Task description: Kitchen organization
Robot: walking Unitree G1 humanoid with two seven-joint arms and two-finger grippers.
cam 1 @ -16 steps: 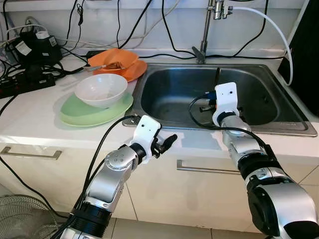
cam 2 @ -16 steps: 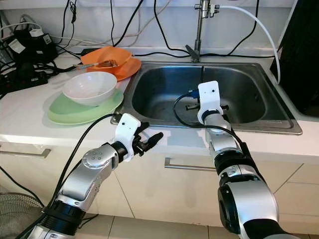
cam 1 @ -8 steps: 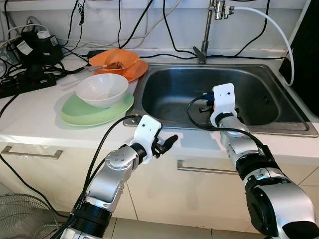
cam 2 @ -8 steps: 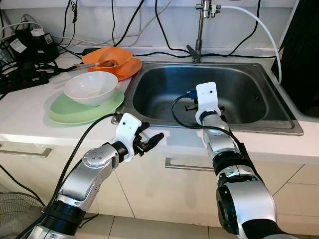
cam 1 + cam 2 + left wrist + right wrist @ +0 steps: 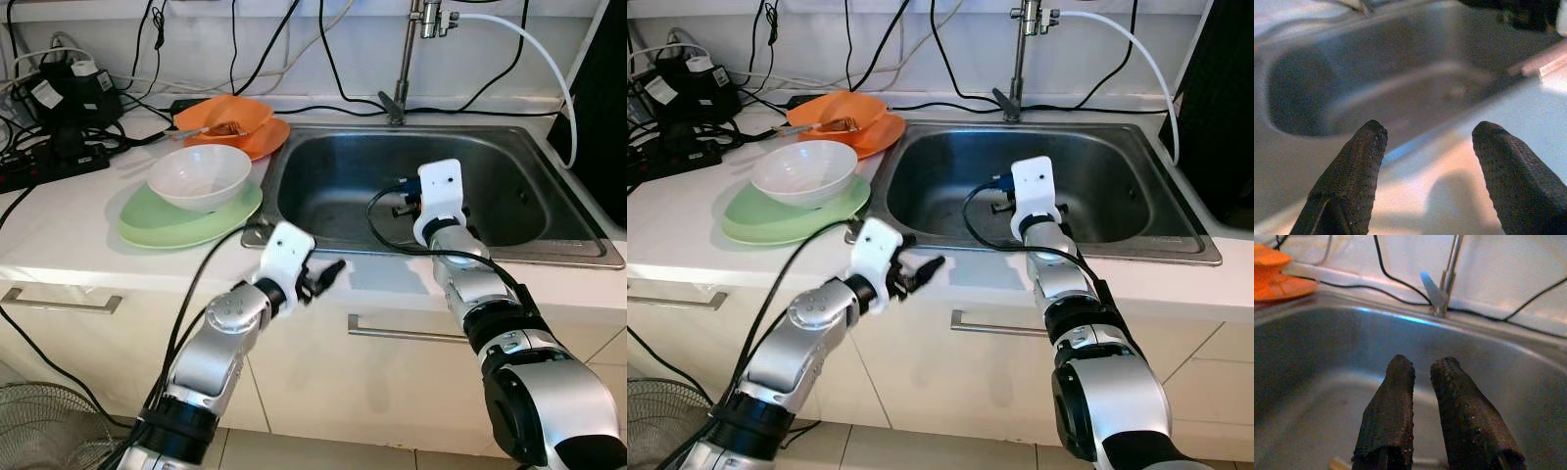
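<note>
Over the last second little has moved: my left pincer (image 5: 328,274) has crept up a touch and sits just in front of the table (image 5: 59,235) edge, below the sink's near-left corner, and my right wrist has lifted slightly and drawn a little toward the back of the sink (image 5: 333,186). I read that as both arms still positioning, with no dish picked up yet, so the tidying is at an early stage. The left pincer is spread wide with nothing between its fingers (image 5: 1352,171); its wrist view looks over the table lip into the basin. The right pincer (image 5: 1425,396) hangs inside the sink, its fingers nearly pressed together with only a thin gap and nothing pinched, pointing toward the base of the faucet (image 5: 409,59). The dishes wait on the table to the left of the sink: a white bowl (image 5: 199,176), smooth and glossy with a deep round shape, sits on a flat pale green plate (image 5: 162,223), and behind them an orange bowl (image 5: 227,117) rests on an orange plate (image 5: 257,142), holding what looks like food scraps and a utensil, though I cannot make it out clearly. All four look like hard, slick ware that I judge would slip under a light pinch at the rim. The sink is brushed steel, rectangular with rounded corners, dull and scuffed on the bottom. Black cables (image 5: 255,49) trail across the back wall.
</note>
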